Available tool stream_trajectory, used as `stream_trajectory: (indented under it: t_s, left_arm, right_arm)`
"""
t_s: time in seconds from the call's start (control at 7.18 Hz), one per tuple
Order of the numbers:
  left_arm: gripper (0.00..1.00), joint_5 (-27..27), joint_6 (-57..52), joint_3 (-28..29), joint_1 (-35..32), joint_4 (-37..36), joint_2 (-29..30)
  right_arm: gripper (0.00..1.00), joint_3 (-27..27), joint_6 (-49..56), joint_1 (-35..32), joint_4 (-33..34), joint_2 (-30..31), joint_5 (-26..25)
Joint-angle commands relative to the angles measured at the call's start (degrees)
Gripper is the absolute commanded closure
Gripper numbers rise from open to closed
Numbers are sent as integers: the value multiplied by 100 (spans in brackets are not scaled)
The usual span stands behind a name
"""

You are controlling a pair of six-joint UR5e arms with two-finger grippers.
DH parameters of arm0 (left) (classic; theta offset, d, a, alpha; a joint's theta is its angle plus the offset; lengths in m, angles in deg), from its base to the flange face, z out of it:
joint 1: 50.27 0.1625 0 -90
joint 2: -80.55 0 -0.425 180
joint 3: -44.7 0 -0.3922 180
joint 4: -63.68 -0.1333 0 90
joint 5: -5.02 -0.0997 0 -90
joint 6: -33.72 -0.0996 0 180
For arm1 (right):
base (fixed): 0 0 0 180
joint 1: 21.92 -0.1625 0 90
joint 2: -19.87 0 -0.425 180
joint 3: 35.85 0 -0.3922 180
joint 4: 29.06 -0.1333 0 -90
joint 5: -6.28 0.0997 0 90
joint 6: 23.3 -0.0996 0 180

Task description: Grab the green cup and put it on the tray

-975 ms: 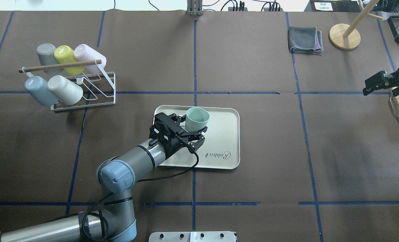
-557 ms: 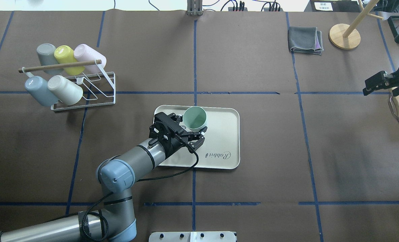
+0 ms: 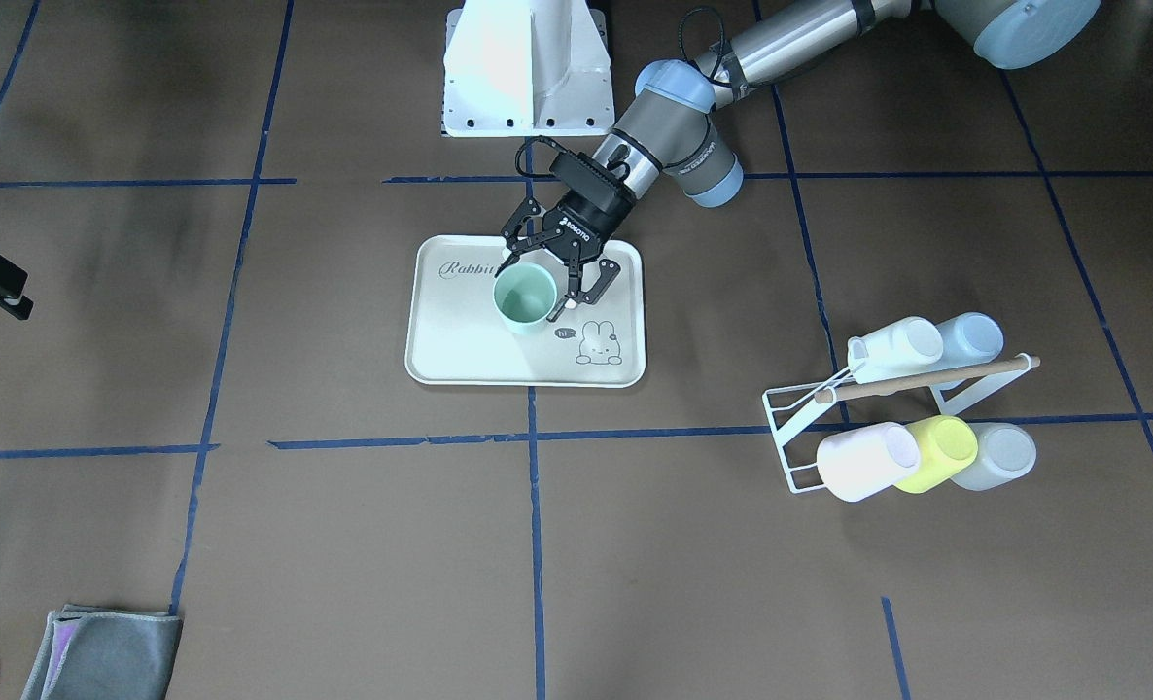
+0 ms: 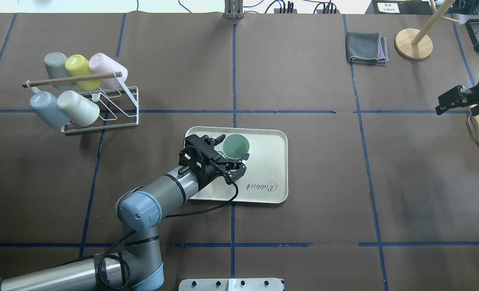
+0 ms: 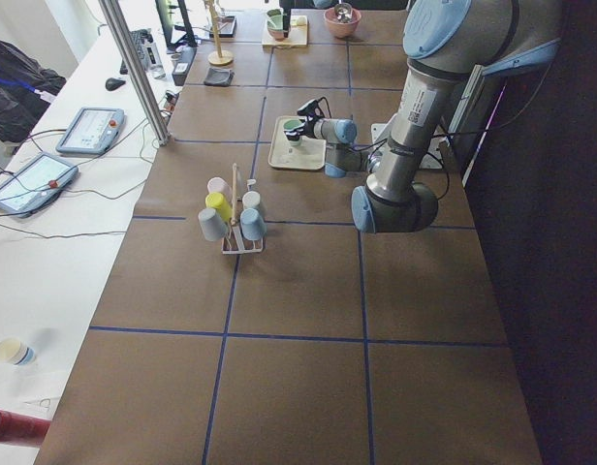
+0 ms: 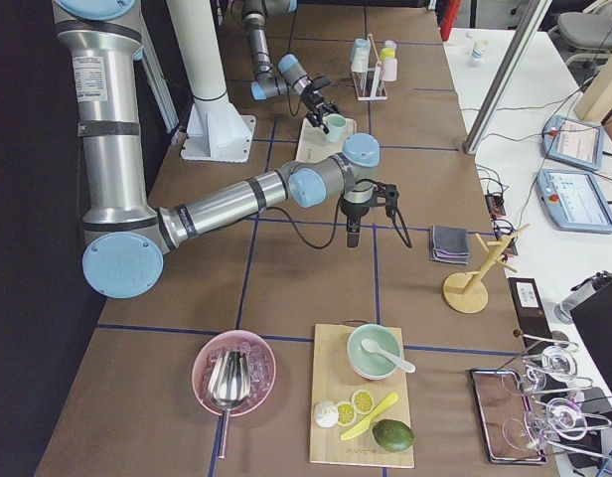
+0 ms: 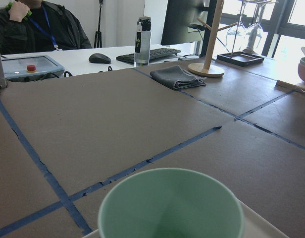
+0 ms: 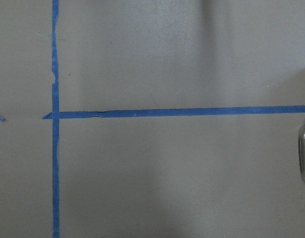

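Overhead exterior: the cup (image 4: 236, 146) stands upright on the tray (image 4: 269, 161), between the spread fingers of the left gripper (image 4: 233, 149); contact unclear.

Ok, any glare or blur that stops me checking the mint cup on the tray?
Overhead: even light, pale mint-green plastic cup and cream rectangular tray both sharp. Front-facing: white robot pedestal blown out, cup clear. Left wrist: cup cropped at the bottom edge, slightly soft; bright windows upper right. Right wrist: only brown paper, blue tape and a bit of metal wire at the right edge.
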Motion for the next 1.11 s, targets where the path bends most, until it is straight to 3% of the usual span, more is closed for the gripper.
stream_trajectory:
  t_s: [0.0, 0.7, 0.84, 0.98]
  left_arm:
    - [1, 0, -9, 0, -5, -1, 3]
    - [1, 61, 9, -245, -163, -36, 20]
    - [1, 114, 9, -777, -207, -410, -23]
    - [1, 610, 17, -1548, -433, -1406, -58]
  right_arm:
    - [0, 8, 0, 0, 0, 0, 6]
    - [0, 16, 0, -26, 0, -9, 15]
    - [0, 16, 0, -35, 9, -9, 15]
    - [0, 16, 0, -35, 0, -9, 15]
